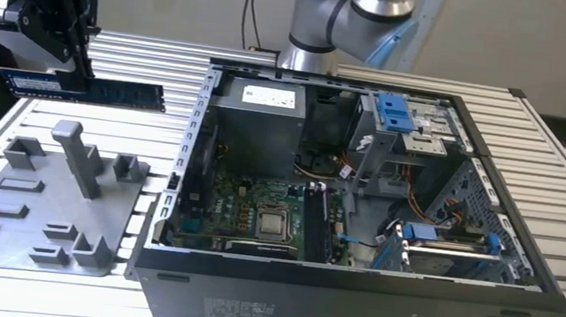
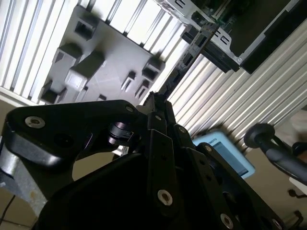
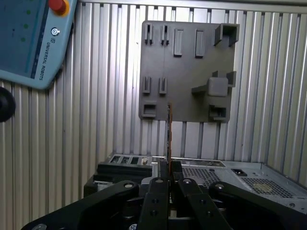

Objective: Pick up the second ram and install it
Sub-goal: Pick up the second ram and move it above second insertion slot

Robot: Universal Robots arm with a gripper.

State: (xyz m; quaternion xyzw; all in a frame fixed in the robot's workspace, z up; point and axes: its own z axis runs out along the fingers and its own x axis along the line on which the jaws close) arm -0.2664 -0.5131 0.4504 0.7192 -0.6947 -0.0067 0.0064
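Over the table [image 1: 43, 111], fingers [image 1: 85, 64] pinch the ram [image 1: 109, 92] by its top edge; it might pivot and slip.

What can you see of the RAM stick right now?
The RAM stick is a long, thin, dark blue-green board with black chips and a pale label near one end. The gripper clamps its upper edge. It hangs level, on edge, above the table, touching neither the grey plate nor the case. The first wrist view shows it edge-on.
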